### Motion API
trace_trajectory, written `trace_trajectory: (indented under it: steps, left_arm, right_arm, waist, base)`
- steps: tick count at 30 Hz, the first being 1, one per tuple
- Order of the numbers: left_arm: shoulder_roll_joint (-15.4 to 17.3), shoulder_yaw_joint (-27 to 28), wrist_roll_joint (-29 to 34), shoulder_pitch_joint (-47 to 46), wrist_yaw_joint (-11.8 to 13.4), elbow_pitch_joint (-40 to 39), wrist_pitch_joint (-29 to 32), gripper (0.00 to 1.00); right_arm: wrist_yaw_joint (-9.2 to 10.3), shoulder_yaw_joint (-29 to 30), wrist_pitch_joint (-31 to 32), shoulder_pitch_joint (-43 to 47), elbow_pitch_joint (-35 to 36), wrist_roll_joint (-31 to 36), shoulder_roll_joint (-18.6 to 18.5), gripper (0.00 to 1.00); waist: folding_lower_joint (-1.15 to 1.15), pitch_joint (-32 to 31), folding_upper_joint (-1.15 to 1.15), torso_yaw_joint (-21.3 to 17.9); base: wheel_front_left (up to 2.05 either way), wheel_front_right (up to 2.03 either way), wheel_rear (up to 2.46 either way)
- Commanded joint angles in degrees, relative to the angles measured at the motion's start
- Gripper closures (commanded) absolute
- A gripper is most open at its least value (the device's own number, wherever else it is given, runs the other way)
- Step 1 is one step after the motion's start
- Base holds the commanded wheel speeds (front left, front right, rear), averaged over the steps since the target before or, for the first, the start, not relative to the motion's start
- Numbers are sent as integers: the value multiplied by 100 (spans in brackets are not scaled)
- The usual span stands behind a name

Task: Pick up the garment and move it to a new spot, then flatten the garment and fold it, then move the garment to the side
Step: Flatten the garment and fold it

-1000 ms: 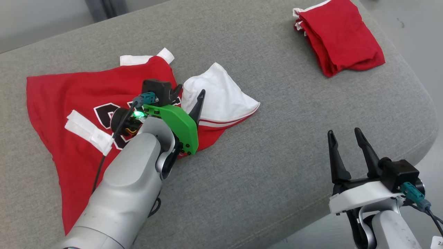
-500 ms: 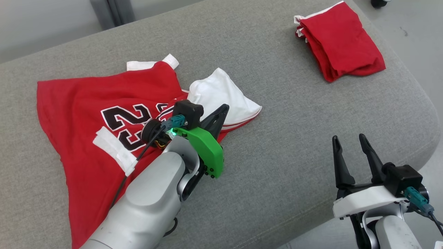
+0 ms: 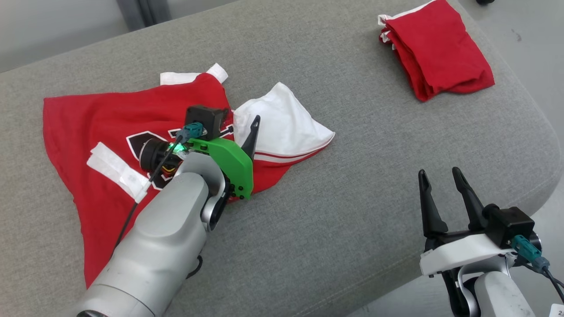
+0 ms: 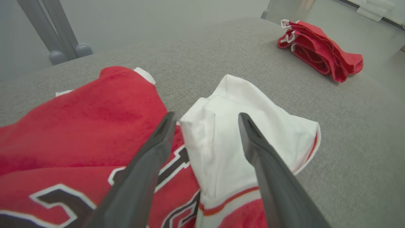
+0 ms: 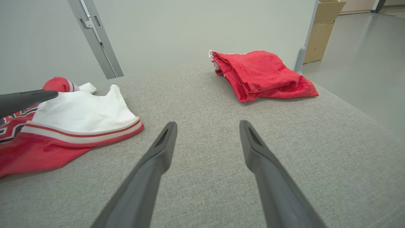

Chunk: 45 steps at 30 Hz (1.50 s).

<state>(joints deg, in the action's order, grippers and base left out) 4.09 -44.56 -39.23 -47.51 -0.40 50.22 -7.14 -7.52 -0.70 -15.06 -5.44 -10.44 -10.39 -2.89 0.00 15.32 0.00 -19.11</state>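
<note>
Fingers [image 4: 148, 164] of my left gripper [image 4: 206, 117] stand spread above the white flap [image 3: 282, 119] of the jersey [image 3: 88, 119], pinching nothing. My right gripper [image 3: 438, 176] is spread too, over bare cushion [image 3: 352, 211], well apart. I see the jersey lying rumpled at the cushion's left, with a folded red pile [image 3: 440, 48] far right.

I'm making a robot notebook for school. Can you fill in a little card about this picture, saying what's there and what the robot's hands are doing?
surface: grey cushion
main garment: red jersey with black numbers, spread out but rumpled
flipped part: white corner turned over on the jersey's right side
other garment: folded red garment, far right of the cushion
left gripper: open, fingers either side of the white corner, not gripping it
right gripper: open, over bare cushion, holding nothing
folding: not done yet
</note>
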Motion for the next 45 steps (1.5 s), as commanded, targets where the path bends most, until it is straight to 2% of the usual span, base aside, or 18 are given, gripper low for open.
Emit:
trace_trajectory:
  steps: [1,6,7,8,9,10,19,24,31,32,33,34,35,40,45]
  left_arm:
    - [31,17,5,-143,23,103,-41,0]
    - [4,7,-55,-240,-70,384,-87,0]
    - [-5,-6,-62,-247,-96,449,-79,7]
    - [-15,-21,-75,-256,-110,502,-89,53]
    - [-22,-30,-79,-263,-122,538,-106,64]
    - [-32,-44,-86,-271,-158,580,-112,100]
    - [-98,-320,-19,-290,-372,555,-382,100]
    - [-112,-701,33,203,-514,-4,-573,100]
    - [-102,-1437,2,1249,-630,-941,-521,100]
    - [-101,-1527,12,1359,-643,-1002,-526,91]
    - [-103,-1591,41,1427,-651,-1046,-562,65]
    - [-107,-1665,66,1506,-658,-1109,-619,50]
    - [-109,-1737,90,1570,-668,-1135,-649,0]
    - [-102,-2174,178,1879,-704,-1173,-760,0]
    - [-63,-2178,-140,1990,-716,-1390,-798,0]
  right_arm:
    - [8,-12,-14,-62,5,-26,-2,0]
    - [7,-3,-14,-57,-18,-64,-1,0]
    - [7,-7,-14,-53,-22,-64,-1,0]
    - [8,-6,-14,-49,-24,-60,-1,0]
    - [8,-6,-14,-49,-26,-62,-1,0]
    - [8,-6,-14,-51,-32,-61,-1,0]
    - [8,40,-14,-41,-53,-4,-1,0]
    - [8,65,-14,84,-57,41,-3,0]
    - [8,173,-14,219,-40,60,0,0]
    - [7,160,-14,235,-47,68,-1,0]
    - [7,151,-14,243,-57,76,-1,0]
    - [8,148,-14,243,-64,79,-3,0]
    - [8,147,-14,238,-67,78,-5,0]
    - [8,115,-14,211,-109,102,-3,0]
    - [8,136,-14,263,-123,101,-4,0]
  waist:
    - [0,57,0,-63]
    - [0,81,0,-128]
    - [0,79,0,-139]
    - [0,77,0,-147]
    - [0,73,0,-152]
    - [0,67,0,-154]
    - [0,-20,0,-87]
    - [0,-164,0,-50]
    - [0,-274,0,75]
    - [0,-280,0,90]
    - [0,-286,0,104]
    - [0,-288,0,117]
    - [0,-293,0,127]
    - [0,-364,0,154]
    - [0,-466,0,139]
  base:
    - [0,0,0]
    - [0,0,0]
    - [0,0,0]
    - [0,0,0]
    - [0,0,0]
    - [0,0,0]
    - [0,0,0]
    - [0,0,0]
    - [0,0,0]
    - [0,0,0]
    - [0,0,0]
    - [0,0,0]
    - [0,0,0]
    - [0,0,0]
    - [0,0,0]
